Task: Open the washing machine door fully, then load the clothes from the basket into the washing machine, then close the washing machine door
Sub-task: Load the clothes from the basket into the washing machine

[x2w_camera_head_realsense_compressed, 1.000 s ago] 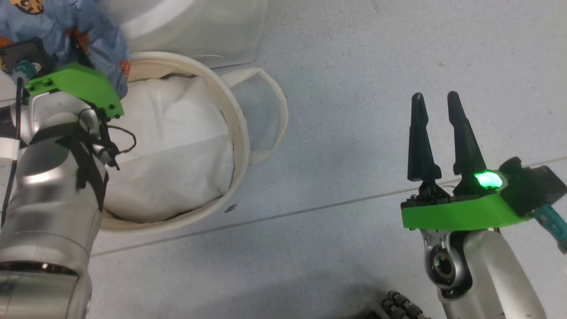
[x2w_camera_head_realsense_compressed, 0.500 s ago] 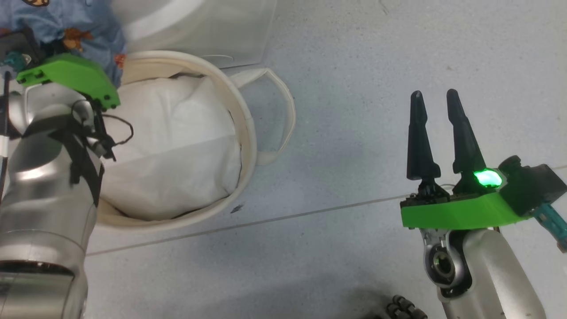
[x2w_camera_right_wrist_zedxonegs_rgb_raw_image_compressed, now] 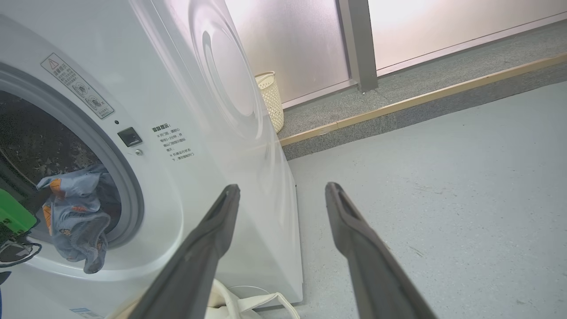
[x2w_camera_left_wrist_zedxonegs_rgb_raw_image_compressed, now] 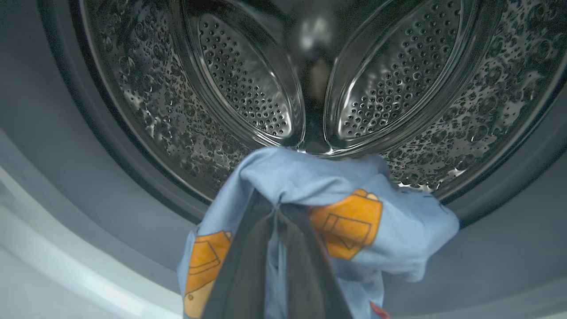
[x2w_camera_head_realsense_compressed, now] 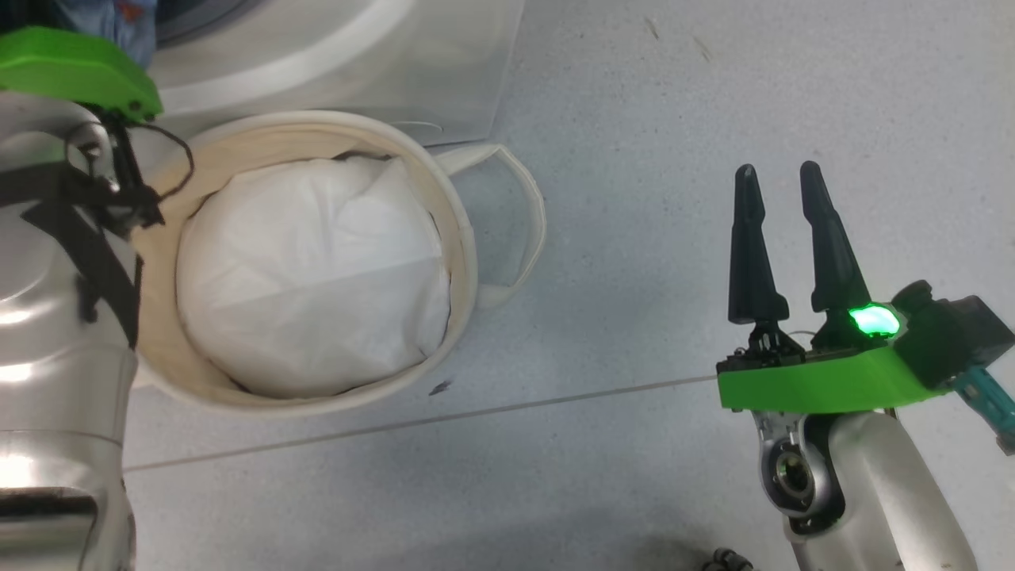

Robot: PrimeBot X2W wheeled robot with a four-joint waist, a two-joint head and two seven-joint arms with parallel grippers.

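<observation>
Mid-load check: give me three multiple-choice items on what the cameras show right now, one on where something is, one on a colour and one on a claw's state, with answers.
1. Where is the blue garment?
A. On a shelf
B. At the washing machine drum mouth
C. On a chair

2. What colour are the patches printed on it?
A. Green
B. Purple
C. Orange

3. What state is the right claw in?
A. Open, empty
B. Shut on a towel
C. Shut on a hanger

Answers:
1 B: the left wrist view shows it hanging before the steel drum, pinched in the shut left claw.
2 C: the patches are plainly orange on blue cloth.
3 A: its two dark fingers stand apart with nothing between them.
</observation>
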